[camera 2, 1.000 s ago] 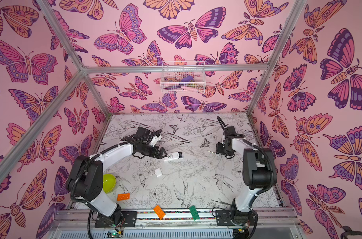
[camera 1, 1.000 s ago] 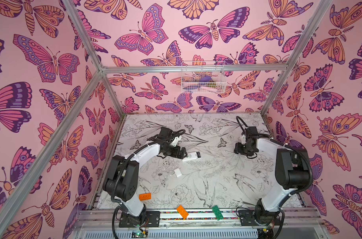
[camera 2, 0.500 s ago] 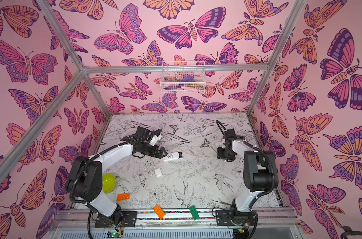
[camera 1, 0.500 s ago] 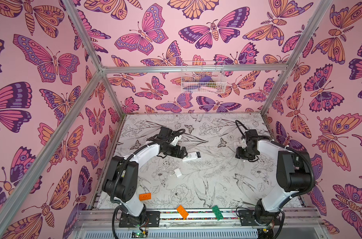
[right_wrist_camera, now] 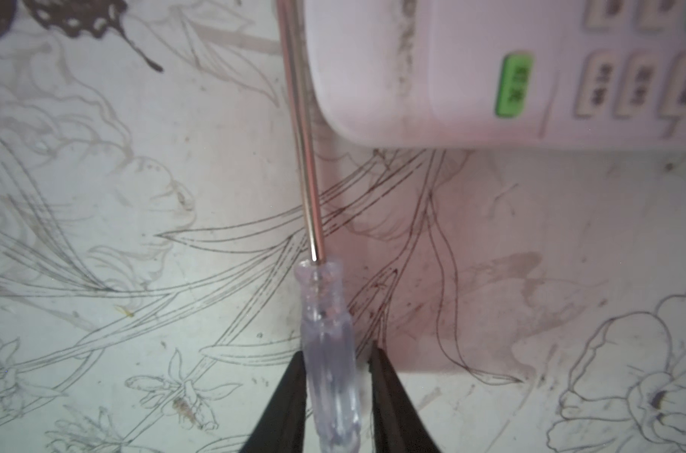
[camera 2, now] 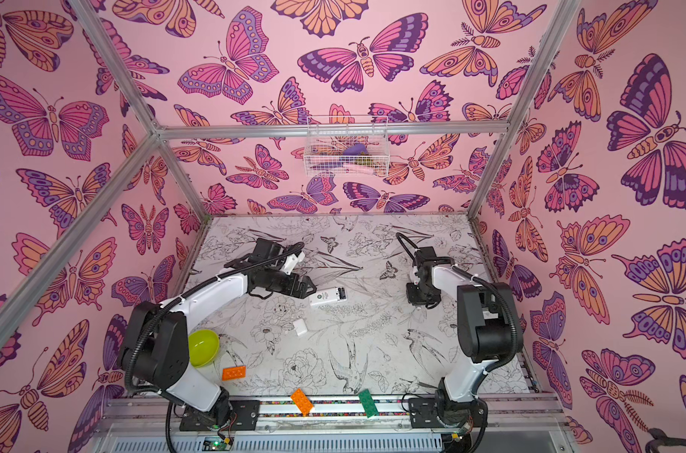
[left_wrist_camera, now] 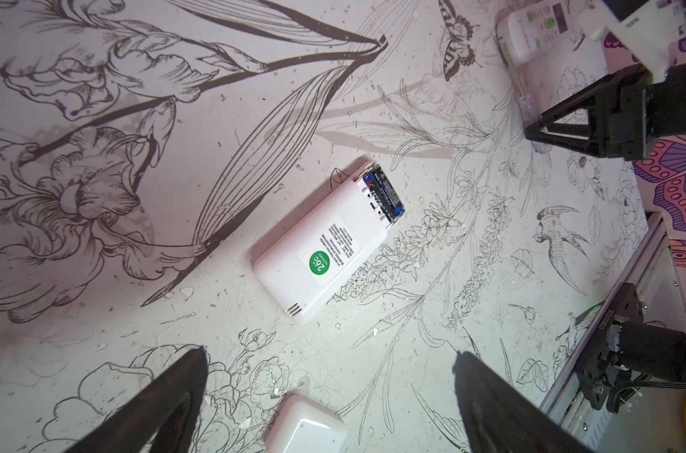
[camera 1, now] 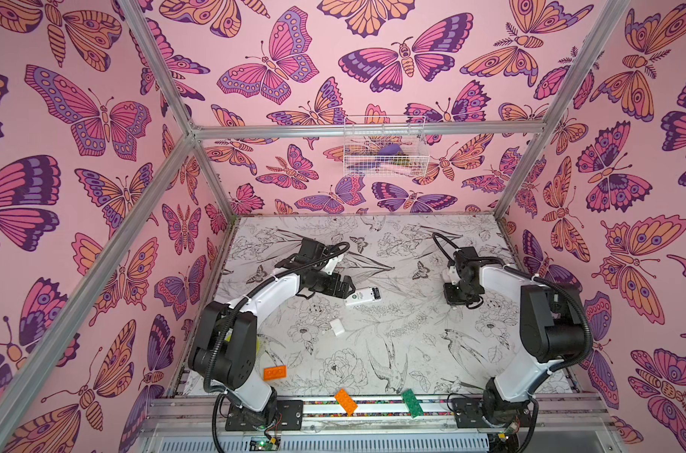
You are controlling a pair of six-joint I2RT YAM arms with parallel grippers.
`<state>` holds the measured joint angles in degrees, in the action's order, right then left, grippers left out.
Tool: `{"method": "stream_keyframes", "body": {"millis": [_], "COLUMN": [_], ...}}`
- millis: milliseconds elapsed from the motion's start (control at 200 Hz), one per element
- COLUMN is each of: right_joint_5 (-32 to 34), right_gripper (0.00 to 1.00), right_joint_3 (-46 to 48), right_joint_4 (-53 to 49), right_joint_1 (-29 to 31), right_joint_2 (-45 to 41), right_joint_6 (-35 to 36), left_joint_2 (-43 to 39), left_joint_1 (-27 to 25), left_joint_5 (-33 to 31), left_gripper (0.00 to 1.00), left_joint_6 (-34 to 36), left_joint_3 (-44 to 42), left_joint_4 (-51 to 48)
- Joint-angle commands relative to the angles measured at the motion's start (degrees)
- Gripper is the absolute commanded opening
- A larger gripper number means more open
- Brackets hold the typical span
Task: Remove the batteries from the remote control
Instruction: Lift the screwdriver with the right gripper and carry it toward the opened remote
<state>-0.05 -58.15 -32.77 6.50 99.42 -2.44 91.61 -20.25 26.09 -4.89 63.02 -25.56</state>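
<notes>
**Between the fingers [right_wrist_camera: 288, 400] of my right gripper [right_wrist_camera: 337, 349]: the tool [right_wrist_camera: 325, 313]**

One finger touches the clear handle. The other sits just beside it, with a sliver of mat [right_wrist_camera: 137, 196] showing between. The jaws are narrow, but I cannot tell whether they clamp it. The tool lies flat, its metal shaft running out ahead of the fingertips, close along the rounded edge of a second remote [right_wrist_camera: 490, 70]. Whether the two touch, I cannot tell. Off the shaft's other side the mat is bare.

My left gripper [left_wrist_camera: 331, 353] is spread wide and empty. The remote [left_wrist_camera: 325, 243] lies back-up just ahead of its fingertips, slanted across the gap and apart from both fingers. The batteries [left_wrist_camera: 384, 192] sit in the uncovered bay at the end farthest from this hand. Bare mat borders both long edges. The cover [left_wrist_camera: 306, 425] lies between the fingers, nearer the wrist. In both top views the hands are well apart, bare mat between.
</notes>
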Motion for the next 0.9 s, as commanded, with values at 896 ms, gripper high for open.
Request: {"method": "stream_keyframes", "body": {"millis": [896], "right_joint_5": [-40.7], "right_gripper": [0.10], "right_joint_3": [-12.4], "right_joint_4": [-4.3], "right_joint_1": [26.0], "right_joint_2": [-5.1], "right_joint_6": [18.8], "left_joint_2": [-10.5], "left_joint_1": [14.8], "left_joint_5": [28.9], "left_gripper": [0.93], "left_joint_6": [14.8], "left_joint_3": [-2.0], "left_joint_4": [-6.9]}}
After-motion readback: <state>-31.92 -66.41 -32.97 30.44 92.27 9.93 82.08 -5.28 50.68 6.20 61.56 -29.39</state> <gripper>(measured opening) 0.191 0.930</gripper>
